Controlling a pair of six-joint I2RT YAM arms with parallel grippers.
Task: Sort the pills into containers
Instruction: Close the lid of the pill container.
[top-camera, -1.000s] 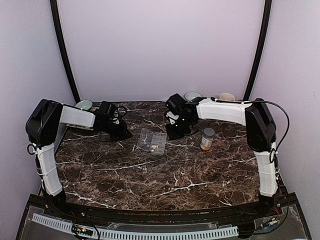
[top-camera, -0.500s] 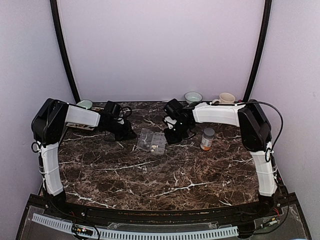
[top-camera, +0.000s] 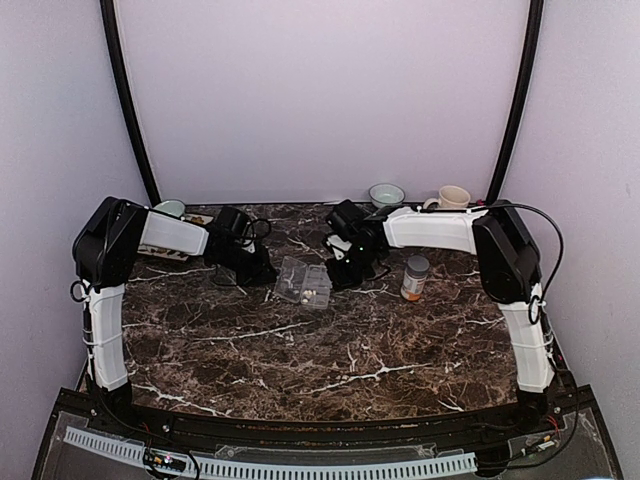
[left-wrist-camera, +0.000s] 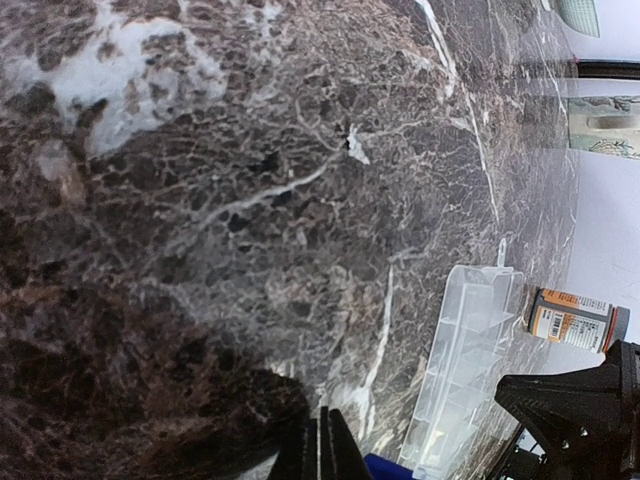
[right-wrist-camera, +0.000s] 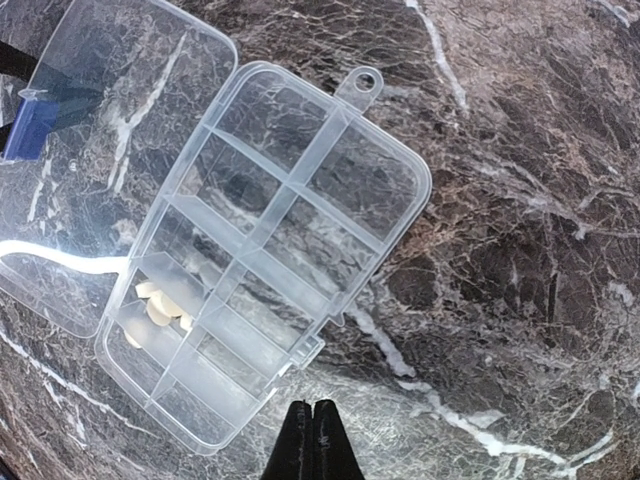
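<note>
The clear organizer box lies open on the marble table between the two arms. In the right wrist view its compartments face up and the lid is flat to the left. A few pale pills lie in one lower left compartment. My right gripper is shut and empty, just off the box's near edge. My left gripper is nearly shut and empty, over bare marble to the left of the box. In the top view both grippers, the left and the right, flank the box.
A grey-capped pill bottle stands right of the box; it shows in the left wrist view too. A cream mug and a bowl stand at the back edge. Another bowl sits at the back left.
Both arms have moved inward toward the box. The left gripper slid right, the right gripper slid left and slightly down. The box has not moved.
</note>
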